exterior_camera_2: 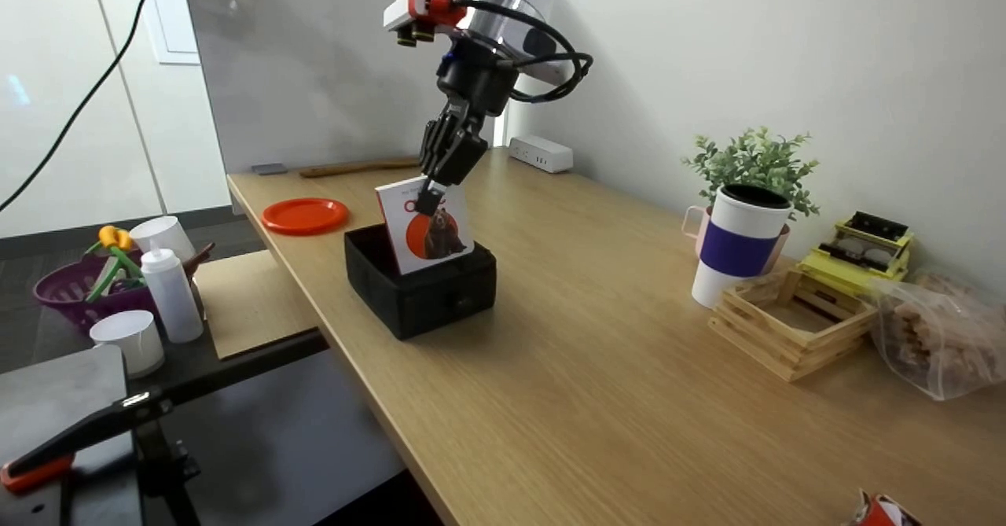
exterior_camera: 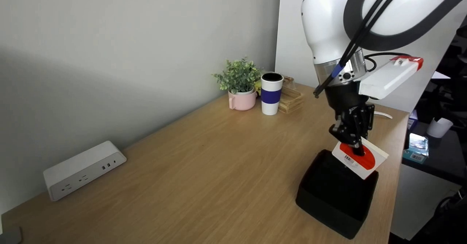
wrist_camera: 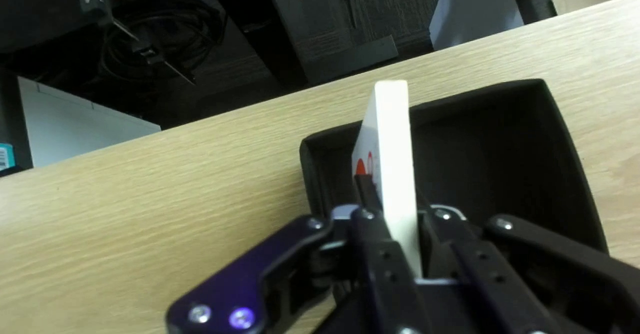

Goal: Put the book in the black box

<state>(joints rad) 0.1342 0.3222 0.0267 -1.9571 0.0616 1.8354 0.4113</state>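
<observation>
The gripper (wrist_camera: 394, 190) has the book (exterior_camera_2: 424, 235) pinched firmly, tilted, over one end of the black box (exterior_camera_2: 428, 306), and whether the book's lower edge touches the rim, I cannot tell! In the wrist view the box's open interior spreads beside it, one wall sits near the edge of the table (wrist_camera: 200, 214), and in the exterior views a broad stretch of wood separates box from white-and-blue mug (exterior_camera: 270, 96).

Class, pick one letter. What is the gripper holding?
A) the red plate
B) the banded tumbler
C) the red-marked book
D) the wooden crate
C, since the wrist view shows the book pinched between the closed jaws of the gripper.
</observation>
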